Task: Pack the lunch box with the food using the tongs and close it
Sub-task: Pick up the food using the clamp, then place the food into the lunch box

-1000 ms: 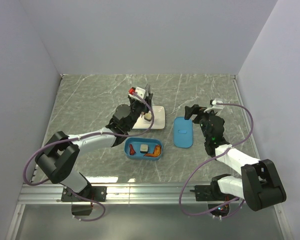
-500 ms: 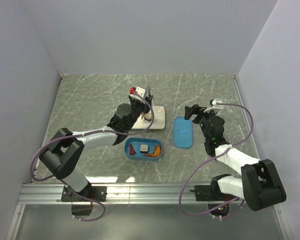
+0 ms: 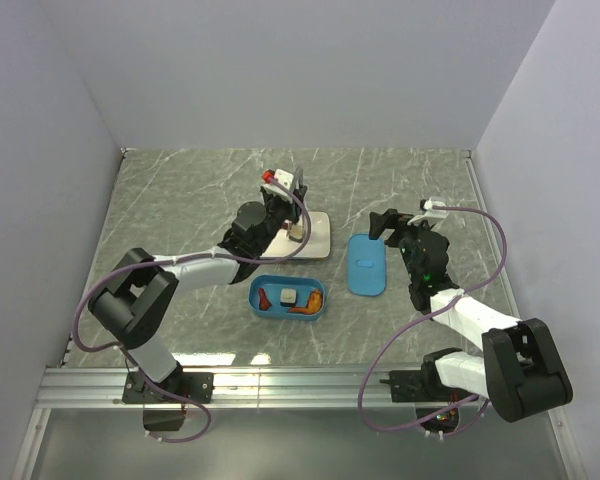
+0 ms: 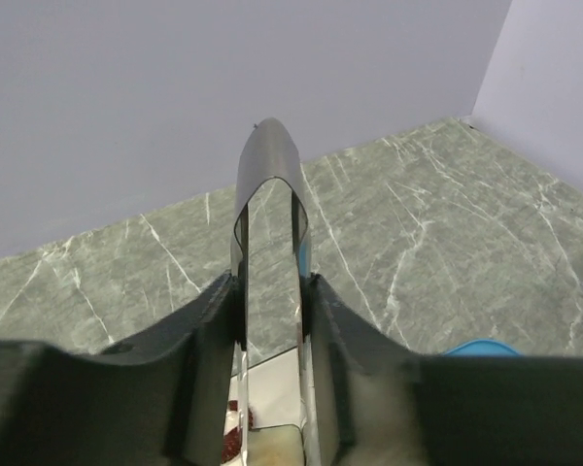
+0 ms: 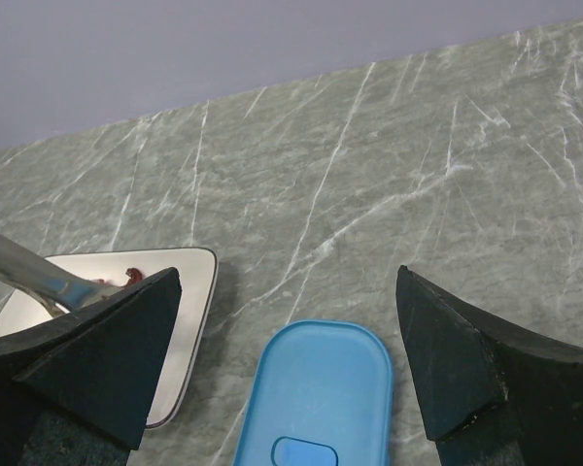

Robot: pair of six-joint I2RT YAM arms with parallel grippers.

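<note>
1. Grey-green marble table carries everything. Both arms reach over its middle from the near edge.
2. Blue lunch box sits open just nearside of the plate. It holds a dark red piece, a whitish cube and an orange bit.
3. White plate lies just beyond the box, directly under the left gripper.
4. Blue lid lies flat to the right of the box, apart from it. The right gripper hovers over its far end, fingers spread wide and empty.
5. Metal tongs stand nearly upright, bend end up and tips down on the plate. The left gripper pinches their legs close together.
6. A whitish food piece sits on the plate at the tong tips. Whether the tips have caught it I cannot tell. The carry would likely run a short way toward the near edge into the box, and the left arm is the nearer one.
</note>
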